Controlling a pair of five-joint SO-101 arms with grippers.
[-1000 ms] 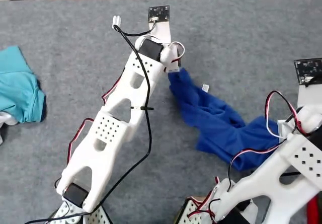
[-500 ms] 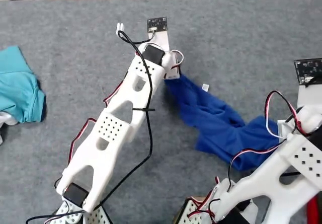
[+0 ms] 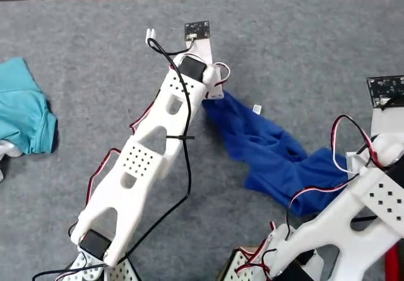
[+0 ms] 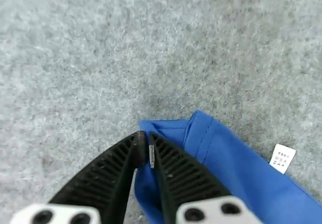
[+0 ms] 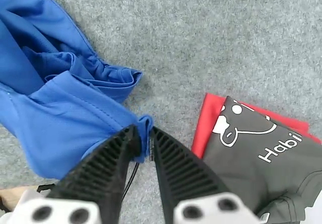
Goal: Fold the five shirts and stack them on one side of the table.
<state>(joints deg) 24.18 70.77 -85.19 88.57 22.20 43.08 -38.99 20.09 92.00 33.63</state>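
Observation:
A crumpled blue shirt (image 3: 268,151) lies stretched across the middle of the grey table (image 3: 303,53), with a small white tag (image 3: 257,110) showing. My left gripper (image 4: 143,146) is shut on the blue shirt's (image 4: 226,168) far corner, near the table's middle back (image 3: 213,91). My right gripper (image 5: 143,133) is shut on the near-right edge of the blue shirt (image 5: 55,108); that arm (image 3: 353,211) stands at the front right.
A teal shirt (image 3: 24,113) lies bunched at the left edge. A red shirt (image 5: 211,118) under a dark printed shirt (image 5: 256,153) lies beside my right gripper. Open grey table stretches along the back and right.
My left gripper has come down a little and shut on the blue shirt's corner. The right arm has barely moved.

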